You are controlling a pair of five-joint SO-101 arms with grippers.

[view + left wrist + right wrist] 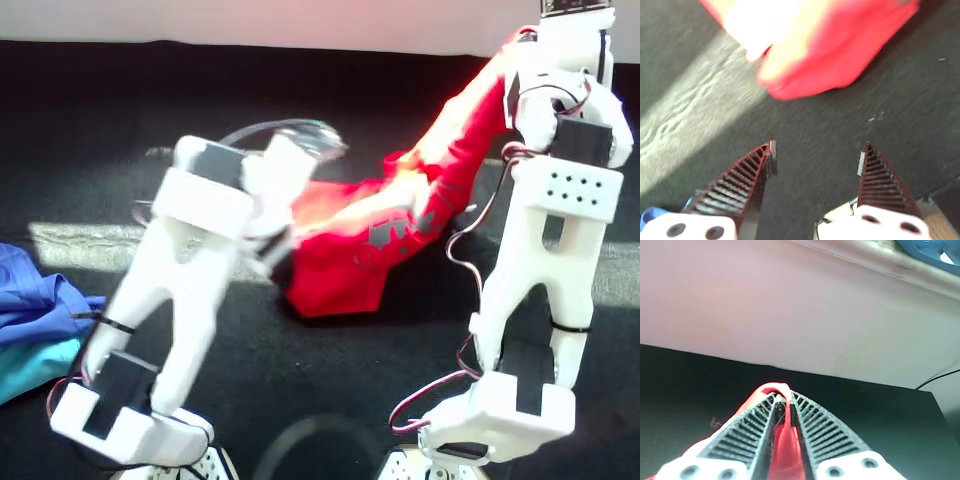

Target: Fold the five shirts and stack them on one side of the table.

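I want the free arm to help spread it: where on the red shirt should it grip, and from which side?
Probably the low bunched end of the red shirt, where it rests on the table. The right gripper holds the raised end, so the open left gripper should come down from above onto the edge nearest it.

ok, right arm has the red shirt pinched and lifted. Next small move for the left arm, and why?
Probably ease the left gripper forward to the near edge of the red shirt and close. Its jaws are open over bare table, short of the cloth, while the right gripper holds one end lifted.
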